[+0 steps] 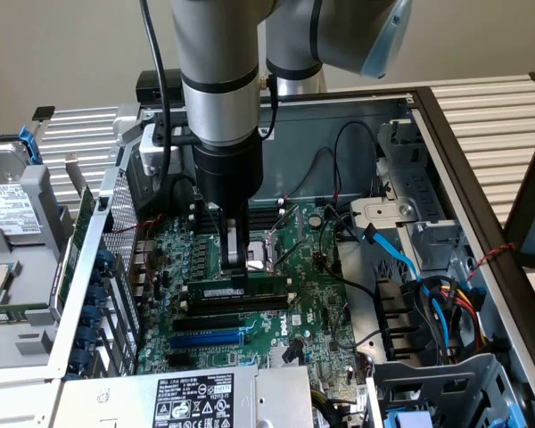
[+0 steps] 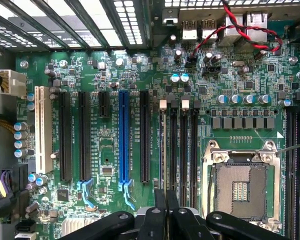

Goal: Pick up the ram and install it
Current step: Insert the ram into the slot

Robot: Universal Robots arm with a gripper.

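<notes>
Gripper (image 1: 238,275) of the single arm hangs straight down into the open grey metal computer case (image 1: 383,107). Its two black fingers (image 2: 160,202) are pressed nearly together, and in the exterior view they appear to pinch the top edge of the ram (image 1: 212,292), a long, narrow green circuit-board stick with a white label. The grip itself is hidden behind the fingers, so this is my judgement.

The ram stands on its long edge on the large green motherboard (image 1: 316,308), directly below the gripper, which meets it near the middle of its length. Its long axis runs from the exterior view's left to the exterior view's right, parallel to the long black slots (image 1: 218,319) just beside it. It seems to sit on or in a memory slot, but I cannot tell if it is fully seated.

In the wrist view the closed fingertips line up along the four narrow black memory slots (image 2: 183,145), next to the square silver processor socket (image 2: 240,187).
</notes>
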